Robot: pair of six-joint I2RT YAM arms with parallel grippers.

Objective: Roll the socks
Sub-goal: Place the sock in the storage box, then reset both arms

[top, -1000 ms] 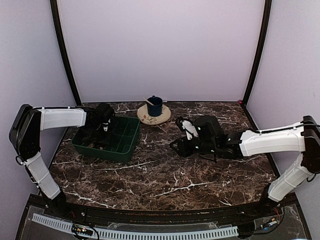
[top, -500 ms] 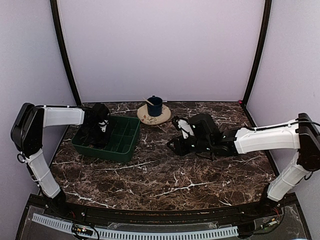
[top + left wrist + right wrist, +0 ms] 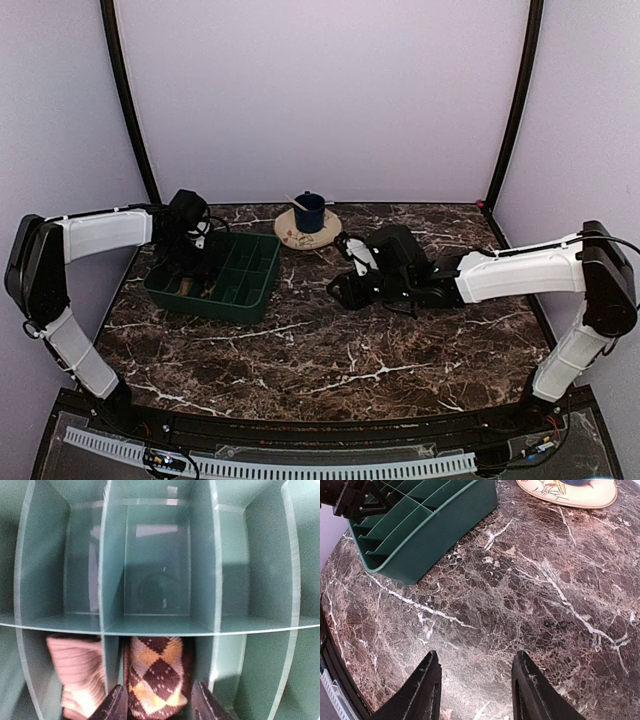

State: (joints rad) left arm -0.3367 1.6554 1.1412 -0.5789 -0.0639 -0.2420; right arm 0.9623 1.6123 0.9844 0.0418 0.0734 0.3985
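Hovering the left gripper over the green tray, we see both rolled socks lying in it.
Our left fingers stand apart, one on either side of the checkered sock, which sits bundled in the compartment directly below them. The tan sock fills the next compartment to its left in the wrist view, with one divider wall between them. Our right gripper hangs well apart from the tray over the bare marble table, its fingers spread and holding nothing.
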